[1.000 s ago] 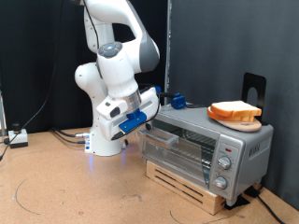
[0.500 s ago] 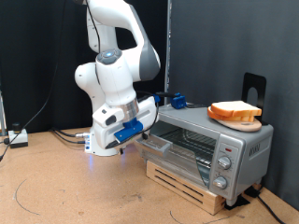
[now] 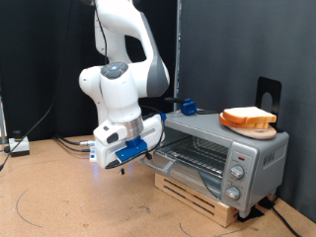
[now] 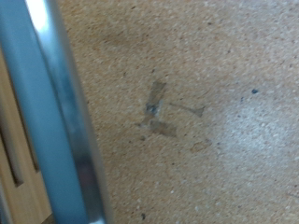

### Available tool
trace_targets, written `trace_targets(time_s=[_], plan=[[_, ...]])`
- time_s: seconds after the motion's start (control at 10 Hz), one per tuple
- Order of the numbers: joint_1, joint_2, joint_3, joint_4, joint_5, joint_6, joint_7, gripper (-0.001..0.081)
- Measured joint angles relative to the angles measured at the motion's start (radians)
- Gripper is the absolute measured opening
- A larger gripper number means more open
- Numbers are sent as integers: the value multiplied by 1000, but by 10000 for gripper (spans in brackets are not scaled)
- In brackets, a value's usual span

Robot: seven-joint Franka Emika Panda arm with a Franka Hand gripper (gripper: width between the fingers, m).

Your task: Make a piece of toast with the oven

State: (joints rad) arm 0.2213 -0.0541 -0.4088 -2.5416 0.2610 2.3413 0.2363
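Note:
The silver oven stands at the exterior view's right on a wooden pallet. Its glass door is swung down and open, and the wire rack shows inside. The piece of toast, pale cream with a brown crust, lies on top of the oven on a flatter orange-brown piece. My gripper hangs low at the door's outer edge, by the handle. In the wrist view the grey bar handle runs close past the camera over the board floor; no fingers show there.
A wooden pallet lifts the oven off the particleboard floor. A black stand rises behind the oven, and a small blue object sits at its back left corner. Cables and a white box lie at far left.
My arm has dropped and moved toward the exterior view's left. The oven door has swung down from nearly closed to open.

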Motion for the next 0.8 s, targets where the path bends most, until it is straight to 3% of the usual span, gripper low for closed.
trace_targets(time_s=[0.4, 0.8], plan=[[-13, 110, -2, 42, 53, 81, -5, 809], [-27, 250, 5, 126, 179, 84, -91, 809]])
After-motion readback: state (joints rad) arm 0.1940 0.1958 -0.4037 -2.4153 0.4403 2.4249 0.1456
